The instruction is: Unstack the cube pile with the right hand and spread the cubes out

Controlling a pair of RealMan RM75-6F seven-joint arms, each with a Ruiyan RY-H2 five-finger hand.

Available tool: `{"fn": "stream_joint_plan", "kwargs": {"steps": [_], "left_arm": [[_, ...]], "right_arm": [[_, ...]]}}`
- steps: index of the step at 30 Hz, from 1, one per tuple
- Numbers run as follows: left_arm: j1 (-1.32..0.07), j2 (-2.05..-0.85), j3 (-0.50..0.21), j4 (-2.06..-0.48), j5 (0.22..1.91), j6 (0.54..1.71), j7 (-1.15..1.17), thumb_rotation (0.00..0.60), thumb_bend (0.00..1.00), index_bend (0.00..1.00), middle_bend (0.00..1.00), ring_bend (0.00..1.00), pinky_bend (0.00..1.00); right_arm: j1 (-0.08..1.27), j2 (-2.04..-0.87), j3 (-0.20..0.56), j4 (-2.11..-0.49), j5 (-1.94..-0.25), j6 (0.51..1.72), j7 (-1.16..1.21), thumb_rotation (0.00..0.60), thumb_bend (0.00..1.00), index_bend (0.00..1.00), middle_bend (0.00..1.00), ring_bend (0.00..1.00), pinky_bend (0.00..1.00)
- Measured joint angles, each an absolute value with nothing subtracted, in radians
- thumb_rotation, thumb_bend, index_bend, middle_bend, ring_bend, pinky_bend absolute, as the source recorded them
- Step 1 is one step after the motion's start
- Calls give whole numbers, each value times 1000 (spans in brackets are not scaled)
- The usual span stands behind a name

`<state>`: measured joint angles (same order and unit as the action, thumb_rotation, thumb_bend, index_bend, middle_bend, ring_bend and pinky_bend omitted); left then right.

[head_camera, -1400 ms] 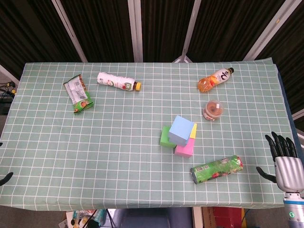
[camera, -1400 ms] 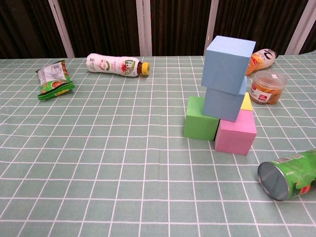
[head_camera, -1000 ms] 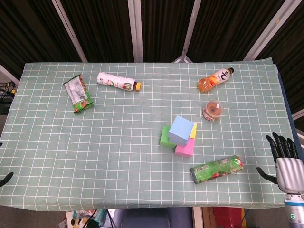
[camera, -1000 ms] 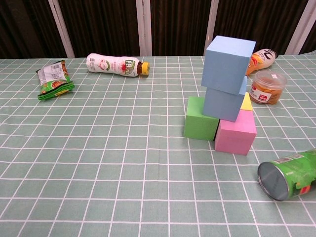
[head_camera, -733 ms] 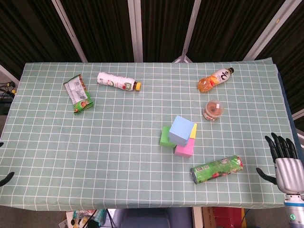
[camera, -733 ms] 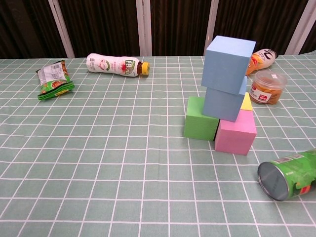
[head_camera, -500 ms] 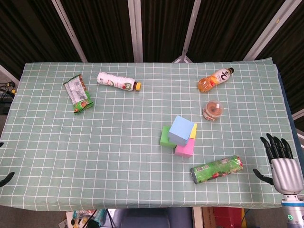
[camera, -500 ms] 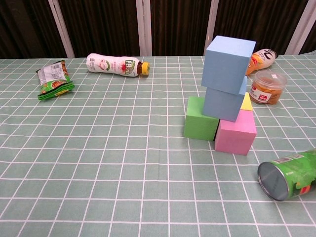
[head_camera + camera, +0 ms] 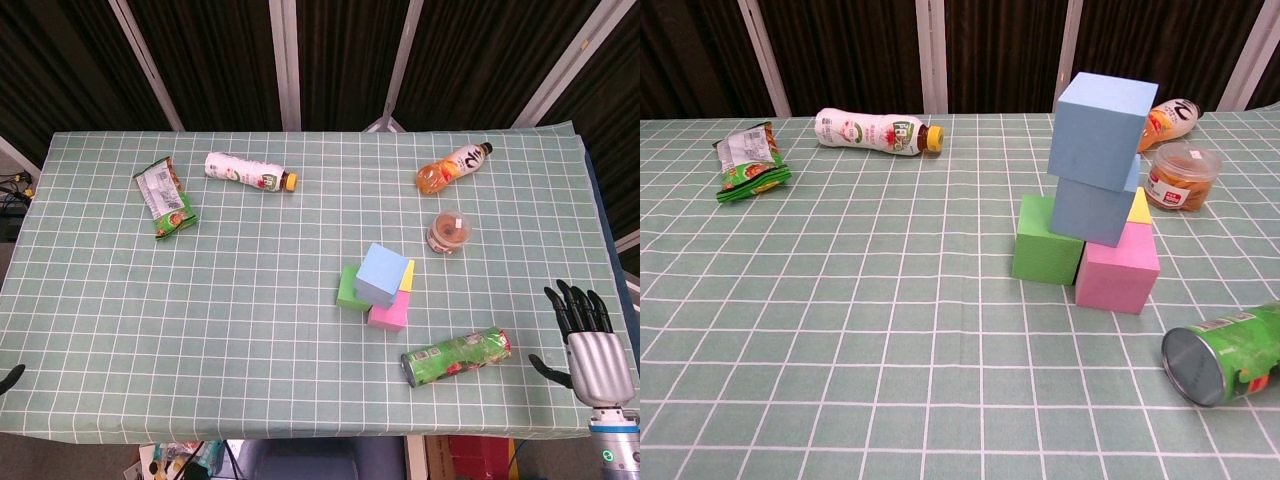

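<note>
A table (image 9: 150,330) covered in a green checked cloth is filling both views. Near its middle the cube pile (image 9: 1092,190) is standing untouched: two blue cubes are sitting one on the other, the top blue cube (image 9: 1102,130) turned slightly against the lower blue cube (image 9: 1093,208), and these are resting on a green cube (image 9: 1046,254), a pink cube (image 9: 1118,270) and a yellow cube (image 9: 1139,207) that is only peeking out behind. A green chip can (image 9: 456,356) is lying on its side near the front edge, just right of the pile. The right hand (image 9: 587,347) is hovering at the table's right front corner, well apart from the pile, holding nothing, fingers spread and pointing away from the robot. Further back, a white bottle (image 9: 248,171) is lying on its side, an orange drink bottle (image 9: 453,167) is lying near the right rear, and a snack bag (image 9: 165,198) is resting at the left. A small lidded cup (image 9: 449,231) is standing between the orange bottle and the cubes. Of the left hand (image 9: 9,378) only a dark tip is showing at the left edge, so I cannot tell how its fingers are lying.
</note>
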<state>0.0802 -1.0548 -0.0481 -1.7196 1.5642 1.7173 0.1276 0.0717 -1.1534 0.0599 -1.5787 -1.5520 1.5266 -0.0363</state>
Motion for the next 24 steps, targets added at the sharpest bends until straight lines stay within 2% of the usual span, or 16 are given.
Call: {"fn": "stream_joint_plan", "kwargs": {"steps": [7,13,17,24], "left_arm": [[72,-1059,-46,-1728,1558,1696,151,600,149,194,39,0,0],[72,-1066,-49,-1737,1545,1693,169,600,149,194,40,0,0],[72,-1072,-56,-1742,1530,1693,183,600,150,195,40,0,0],[75,-1074,-61,-1743,1525,1700,183,600,150,194,40,0,0]], "right_arm": [[110,-1130,58,-1616,-1585,1482,-9,600,184,84,4,25,0],[174,-1015,90,-1781,-1565,1389,83,600,185,84,4,33,0],[244,-911,135,-1923,-1469,1260,144,600,184,84,4,33,0],[404,-830,219,-2012,-1198,1018,162,600,185,85,4,42,0]]}}
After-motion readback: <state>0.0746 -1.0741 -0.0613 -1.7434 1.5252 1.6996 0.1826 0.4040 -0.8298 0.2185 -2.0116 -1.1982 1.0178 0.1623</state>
